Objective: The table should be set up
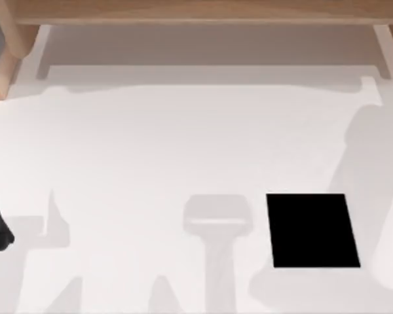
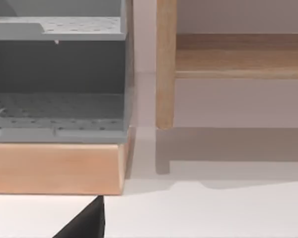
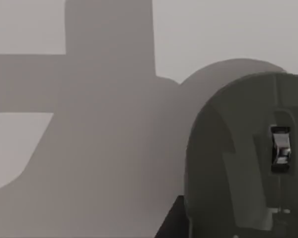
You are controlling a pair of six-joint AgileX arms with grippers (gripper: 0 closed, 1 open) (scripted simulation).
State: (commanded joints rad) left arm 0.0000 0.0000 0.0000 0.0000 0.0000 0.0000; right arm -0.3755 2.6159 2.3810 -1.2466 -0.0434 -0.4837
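The white bench spans the top view, with a black pad lying on it toward the lower right. The left end effector sits low near the bench's left edge, facing a grey rack on a wooden base. I cannot tell whether it is wide or narrow. The right wrist view has a grey mouse close up. I cannot tell the right end effector's state either.

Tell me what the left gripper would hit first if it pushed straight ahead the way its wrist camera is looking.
Likely the wooden block carrying the grey perforated rack, which lies straight ahead across the white table. The left gripper shows as a dark tip; depth is unclear.
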